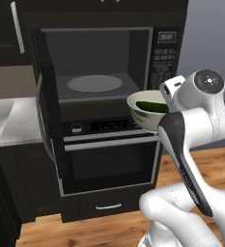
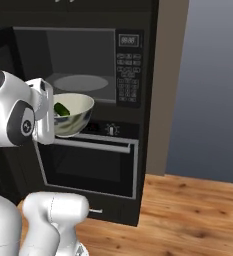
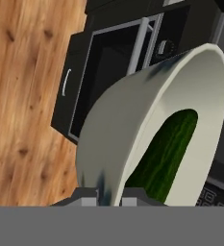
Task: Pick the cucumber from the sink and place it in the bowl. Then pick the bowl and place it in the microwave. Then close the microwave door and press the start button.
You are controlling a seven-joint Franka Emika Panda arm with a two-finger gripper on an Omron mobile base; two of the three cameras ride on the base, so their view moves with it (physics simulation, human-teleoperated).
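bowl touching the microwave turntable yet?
Apart. The left base view shows the bowl, cucumber inside, held in the air in front of the oven panel, outside the microwave; the turntable plate lies bare.

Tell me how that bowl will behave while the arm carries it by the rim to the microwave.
The bowl looks rigid ceramic, so it likely won't flex. Pinched at one rim edge, it may sag or pivot. The loose cucumber inside could slide or roll if it tilts.

Glossy ceramic bowl (image 3: 132, 120), bumpy matt cucumber (image 3: 166, 149), grained wood floor (image 3: 22, 96).
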